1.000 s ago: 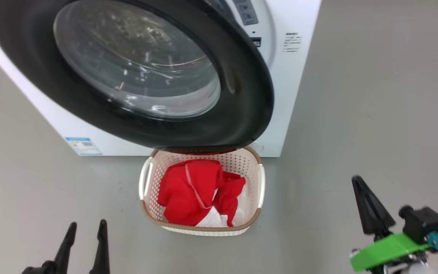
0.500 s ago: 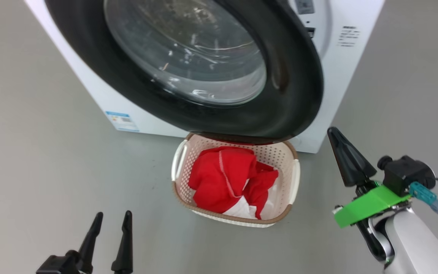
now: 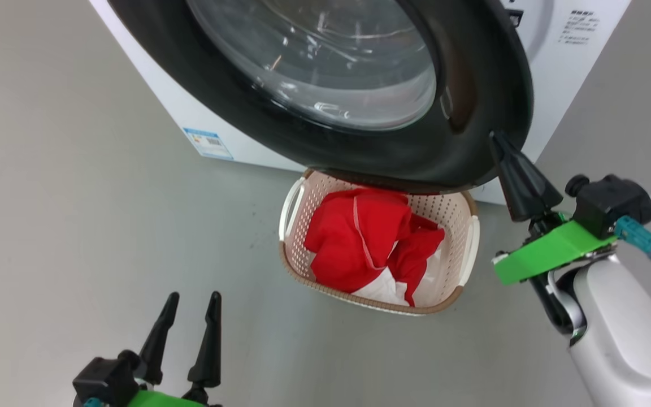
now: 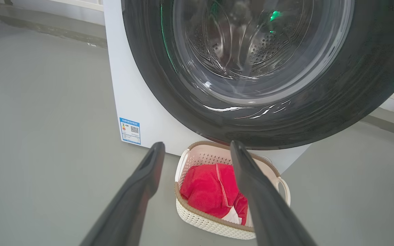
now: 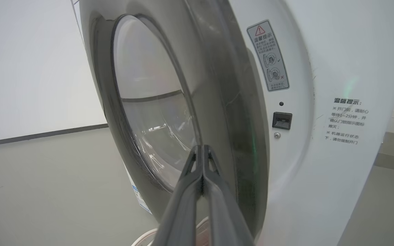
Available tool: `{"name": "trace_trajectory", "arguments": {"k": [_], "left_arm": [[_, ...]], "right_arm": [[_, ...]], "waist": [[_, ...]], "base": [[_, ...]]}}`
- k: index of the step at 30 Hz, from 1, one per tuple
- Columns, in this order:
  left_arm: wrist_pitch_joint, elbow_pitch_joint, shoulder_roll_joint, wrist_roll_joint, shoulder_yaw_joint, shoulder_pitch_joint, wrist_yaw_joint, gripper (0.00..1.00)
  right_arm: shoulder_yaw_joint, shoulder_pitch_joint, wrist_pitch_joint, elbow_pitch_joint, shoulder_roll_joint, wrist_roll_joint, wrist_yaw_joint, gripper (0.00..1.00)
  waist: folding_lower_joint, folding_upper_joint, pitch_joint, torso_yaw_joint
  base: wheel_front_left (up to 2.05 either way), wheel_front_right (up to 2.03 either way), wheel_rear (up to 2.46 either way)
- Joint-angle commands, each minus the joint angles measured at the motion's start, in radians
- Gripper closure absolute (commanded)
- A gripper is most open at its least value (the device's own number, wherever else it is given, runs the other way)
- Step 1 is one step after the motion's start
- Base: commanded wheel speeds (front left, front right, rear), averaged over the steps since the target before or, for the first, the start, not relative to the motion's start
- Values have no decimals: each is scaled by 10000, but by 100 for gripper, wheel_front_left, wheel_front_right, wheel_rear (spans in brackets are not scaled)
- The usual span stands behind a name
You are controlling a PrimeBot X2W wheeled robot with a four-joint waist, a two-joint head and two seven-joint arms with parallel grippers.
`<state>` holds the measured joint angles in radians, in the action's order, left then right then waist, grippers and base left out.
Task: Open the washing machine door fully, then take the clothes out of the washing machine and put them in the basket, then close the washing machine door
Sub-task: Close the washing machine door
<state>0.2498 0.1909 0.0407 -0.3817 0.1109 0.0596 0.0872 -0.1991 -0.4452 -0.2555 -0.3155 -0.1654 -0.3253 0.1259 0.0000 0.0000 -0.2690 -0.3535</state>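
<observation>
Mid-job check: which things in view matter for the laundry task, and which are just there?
Job: washing machine door; washing machine; clothes; basket; right pincer, shut, by the door's edge.
Just there: blue label; warning sticker; floor; left pincer, open.

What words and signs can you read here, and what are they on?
"温馨提示", under a red warning triangle: grey sticker on the washing machine; its smaller lines are too small to read.
"温馨提示:" then "等待1~2分钟": printed note on the machine's front; the rest is blurry.
Blue label, low on the machine: too small to read.
</observation>
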Motion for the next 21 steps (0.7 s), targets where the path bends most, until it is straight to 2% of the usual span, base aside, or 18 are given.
{"name": "trace_trajectory", "arguments": {"k": [1, 21], "left_arm": [[120, -264, 95, -86, -246, 293, -77, 0], [120, -448, 95, -676, 377, 1621, -126, 0]], "right_arm": [[-128, -351, -63, 180, -31, -92, 48, 100], [566, -2597, -63, 75, -873, 2, 48, 100]], "waist": [[0, 0, -377, -120], [0, 0, -2516, -473]], "base": [[0, 0, 0], [0, 0, 0]]}}
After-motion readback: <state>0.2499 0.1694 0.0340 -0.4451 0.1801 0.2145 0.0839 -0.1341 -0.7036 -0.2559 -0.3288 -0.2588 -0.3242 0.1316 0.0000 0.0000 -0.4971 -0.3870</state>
